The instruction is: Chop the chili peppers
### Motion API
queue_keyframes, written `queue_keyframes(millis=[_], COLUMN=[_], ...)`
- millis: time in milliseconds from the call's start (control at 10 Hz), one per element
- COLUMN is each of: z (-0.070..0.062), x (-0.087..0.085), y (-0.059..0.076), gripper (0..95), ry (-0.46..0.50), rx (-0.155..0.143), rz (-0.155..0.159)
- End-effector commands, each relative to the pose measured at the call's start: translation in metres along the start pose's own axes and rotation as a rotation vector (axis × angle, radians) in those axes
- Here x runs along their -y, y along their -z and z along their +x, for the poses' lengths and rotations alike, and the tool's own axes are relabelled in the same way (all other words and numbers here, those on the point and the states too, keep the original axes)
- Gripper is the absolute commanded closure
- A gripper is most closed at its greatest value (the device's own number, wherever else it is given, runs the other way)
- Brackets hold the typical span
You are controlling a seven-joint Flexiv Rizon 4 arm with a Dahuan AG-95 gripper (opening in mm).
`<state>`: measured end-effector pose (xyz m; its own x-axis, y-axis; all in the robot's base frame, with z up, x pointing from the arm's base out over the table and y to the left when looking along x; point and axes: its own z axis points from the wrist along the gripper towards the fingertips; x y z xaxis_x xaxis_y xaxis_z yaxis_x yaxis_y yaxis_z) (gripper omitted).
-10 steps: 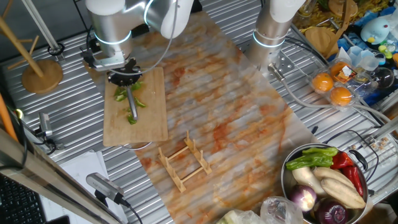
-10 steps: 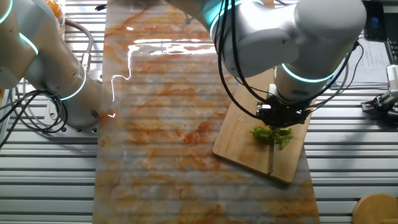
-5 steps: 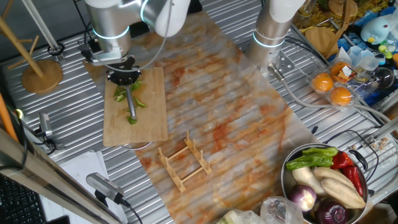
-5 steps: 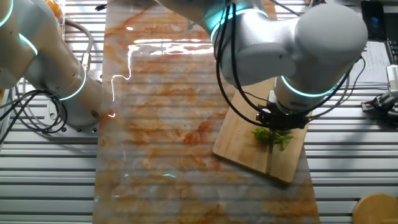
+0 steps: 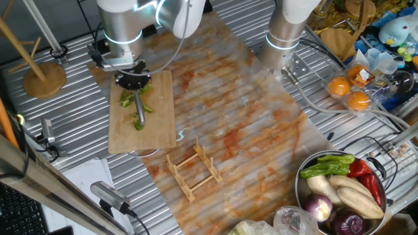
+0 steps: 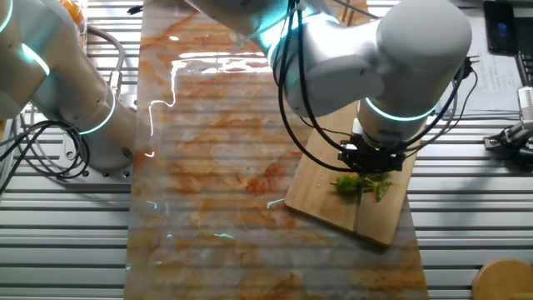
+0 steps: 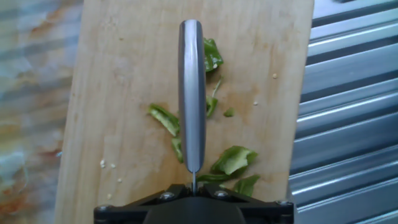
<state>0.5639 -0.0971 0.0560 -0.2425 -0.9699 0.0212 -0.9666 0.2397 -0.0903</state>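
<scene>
Gripper (image 5: 135, 83) over cutting board (image 5: 157, 130); knife (image 7: 191, 93) points to 12 o'clock in hand view. Chili peppers (image 7: 231, 160) in chunks either side of blade. Fingers closed on the knife.

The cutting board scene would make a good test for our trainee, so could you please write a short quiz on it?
1. True or false: the chili pepper pieces lie on both sides of the knife blade.
2. What do the chili pepper pieces rest on? A) metal bowl B) wooden cutting board C) wooden rack
3. Fill in: the bowl of mixed vegetables sits at the table's ____ from the board, near or far.

Key
1. True: green pieces show left and right of the blade in the hand view.
2. B, the wooden cutting board.
3. Far: it sits at the opposite end from the board.
</scene>
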Motion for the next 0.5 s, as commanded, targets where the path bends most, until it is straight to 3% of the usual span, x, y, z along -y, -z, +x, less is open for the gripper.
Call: queue_keyframes(millis=[100, 300, 500], z=[-0.005, -0.007, -0.015], x=[0.004, 0.005, 0.012], y=[-0.012, -0.01, -0.012], gripper=[95.0, 95.0, 95.0], ry=[-0.028, -0.024, -0.033], rx=[0.077, 0.117, 0.112], rz=[-0.029, -0.013, -0.016])
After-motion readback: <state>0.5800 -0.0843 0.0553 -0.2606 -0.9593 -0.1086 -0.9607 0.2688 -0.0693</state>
